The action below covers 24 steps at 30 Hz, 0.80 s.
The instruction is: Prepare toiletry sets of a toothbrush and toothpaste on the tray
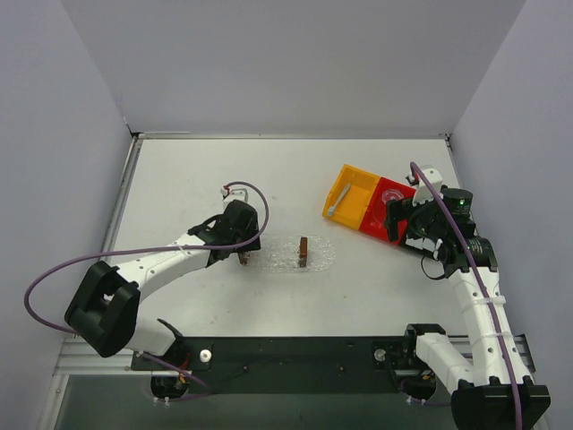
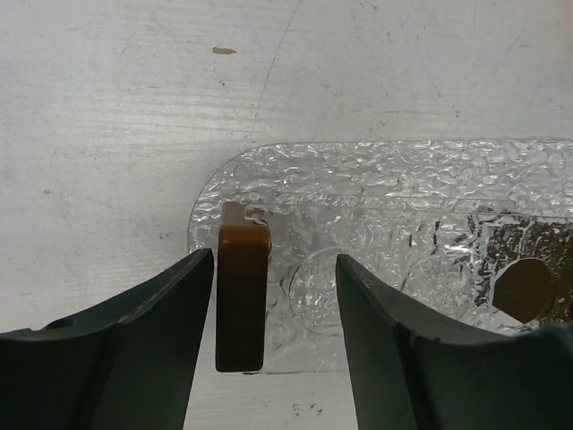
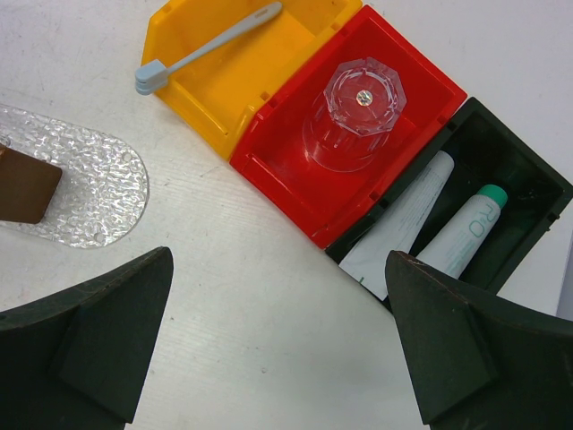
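From above, the left fingers (image 1: 242,258) hang at the tray's (image 1: 320,255) left end on the desk (image 1: 197,179). The left wrist view shows them apart around a brown block (image 2: 242,305), which perhaps touches one finger. In the right wrist view, the right fingers (image 3: 98,349) gape wide, holding nothing. The toothbrush (image 3: 206,49) lies in the yellow bin (image 3: 206,98) and the toothpaste (image 3: 403,224) in the black bin (image 3: 519,179).

Brown block (image 2: 242,300) upright at tray (image 2: 403,179) end; open table (image 2: 107,134) beyond.

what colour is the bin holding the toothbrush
Yellow. The bin with the toothbrush shows best in the right wrist view.
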Tool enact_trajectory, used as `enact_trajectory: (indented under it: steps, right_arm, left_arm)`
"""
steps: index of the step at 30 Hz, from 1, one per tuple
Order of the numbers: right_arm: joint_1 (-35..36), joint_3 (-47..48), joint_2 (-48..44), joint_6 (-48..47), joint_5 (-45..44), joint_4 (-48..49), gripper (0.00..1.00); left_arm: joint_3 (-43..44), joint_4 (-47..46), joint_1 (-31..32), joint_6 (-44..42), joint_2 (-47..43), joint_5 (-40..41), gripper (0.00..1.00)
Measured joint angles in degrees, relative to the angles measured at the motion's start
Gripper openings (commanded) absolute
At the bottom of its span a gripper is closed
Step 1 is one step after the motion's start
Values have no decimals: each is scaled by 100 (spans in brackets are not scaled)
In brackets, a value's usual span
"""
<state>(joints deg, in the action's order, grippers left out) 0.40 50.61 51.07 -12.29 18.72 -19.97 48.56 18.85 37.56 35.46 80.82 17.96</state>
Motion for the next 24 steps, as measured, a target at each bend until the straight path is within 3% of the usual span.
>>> enact_trajectory:
  steps: [24]
  right_arm:
    - [0, 0, 50, -7, 22, 0, 100]
  left_arm:
    - [-63, -197, -44, 7, -358, -20, 69]
